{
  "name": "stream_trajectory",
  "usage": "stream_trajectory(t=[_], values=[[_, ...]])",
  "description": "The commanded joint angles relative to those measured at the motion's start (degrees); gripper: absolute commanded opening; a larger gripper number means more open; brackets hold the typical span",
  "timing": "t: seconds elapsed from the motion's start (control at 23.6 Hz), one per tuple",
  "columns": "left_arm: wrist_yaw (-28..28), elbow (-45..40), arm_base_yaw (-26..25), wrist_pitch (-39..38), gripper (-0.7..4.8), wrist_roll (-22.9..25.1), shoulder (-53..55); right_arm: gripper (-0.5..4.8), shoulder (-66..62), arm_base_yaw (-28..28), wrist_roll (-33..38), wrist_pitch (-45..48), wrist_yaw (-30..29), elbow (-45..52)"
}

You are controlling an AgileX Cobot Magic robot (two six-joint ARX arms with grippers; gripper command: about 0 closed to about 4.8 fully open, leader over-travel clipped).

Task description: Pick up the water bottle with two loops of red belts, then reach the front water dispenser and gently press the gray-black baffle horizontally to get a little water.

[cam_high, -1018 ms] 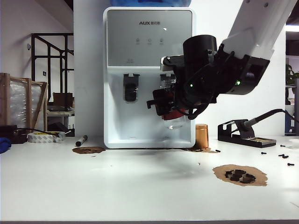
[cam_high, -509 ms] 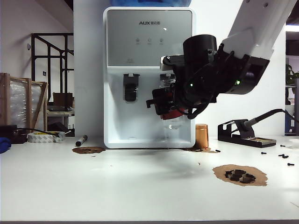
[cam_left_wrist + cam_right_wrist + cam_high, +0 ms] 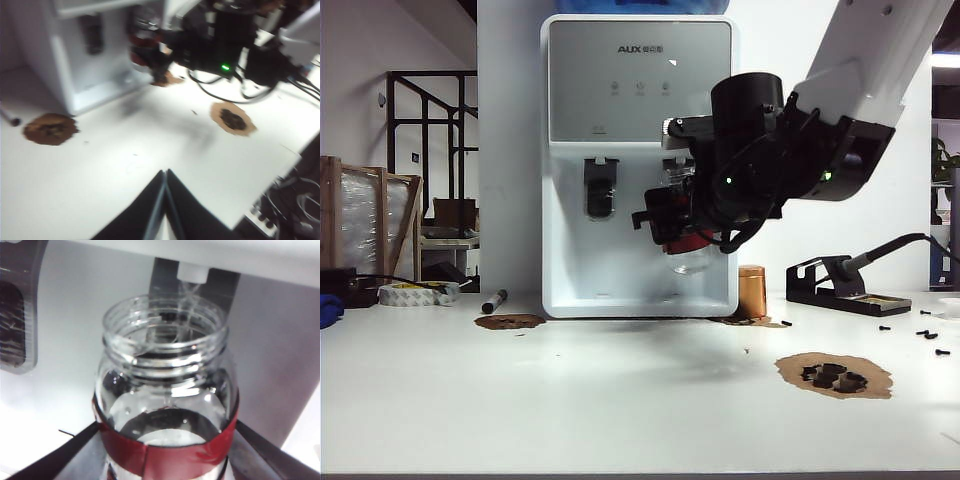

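Pickup's done: right gripper (image 3: 165,450) jaws are clamped on the water bottle (image 3: 165,390), mouth under the spout against the gray-black baffle (image 3: 167,290), water apparently trickling in, while left gripper (image 3: 164,200) jaws sit closed, well away above the surface (image 3: 620,400).

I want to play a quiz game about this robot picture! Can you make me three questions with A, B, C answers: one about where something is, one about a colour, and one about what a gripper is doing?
1. Where is the water bottle?
A. lying on the table
B. held up under the water dispenser spout
C. on the floor

2. What colour is the band round the bottle?
A. red
B. green
C. yellow

3. What is the left gripper doing?
A. holding a pen
B. squeezing the bottle
C. shut, holding nothing, above the table

Answers:
1 B, the right wrist view shows its mouth below the spout, with the right gripper clamping it.
2 A, the band is red.
3 C, its fingers meet with nothing between.
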State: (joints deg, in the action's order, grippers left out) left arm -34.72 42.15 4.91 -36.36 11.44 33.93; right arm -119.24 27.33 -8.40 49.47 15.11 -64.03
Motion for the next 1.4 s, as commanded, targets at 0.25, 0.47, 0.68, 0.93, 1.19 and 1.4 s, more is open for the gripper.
stream_trajectory(t=[0.25, 0.47, 0.68, 0.93, 1.19, 1.4], values=[[7.1, 0.0, 9.8, 8.6, -0.02, -4.7, 0.9, -0.04, 0.3, -1.0, -0.5, 2.4, 0.1, -0.7], [12.5, 0.0, 15.0, 10.9, -0.02, -5.9, 5.6, -0.04, 0.3, -1.1, -0.7, 2.4, -0.1, -0.7], [14.2, 0.0, 17.1, 16.4, -0.01, -7.4, 10.4, -0.04, 0.3, -1.1, -0.7, 2.5, -0.1, -0.7], [14.4, 0.0, 17.3, 18.1, -0.02, -7.6, 11.7, -0.04, 0.3, -1.1, -0.6, 2.5, -0.3, -0.7], [15.2, 0.0, 17.3, 19.5, -0.02, -7.7, 12.4, -0.04, 0.3, -1.1, -0.6, 2.5, -0.6, -0.7], [15.4, 0.0, 17.3, 20.0, -0.02, -7.9, 12.4, -0.04, 0.3, -1.0, -0.6, 2.1, -0.9, -0.7]])
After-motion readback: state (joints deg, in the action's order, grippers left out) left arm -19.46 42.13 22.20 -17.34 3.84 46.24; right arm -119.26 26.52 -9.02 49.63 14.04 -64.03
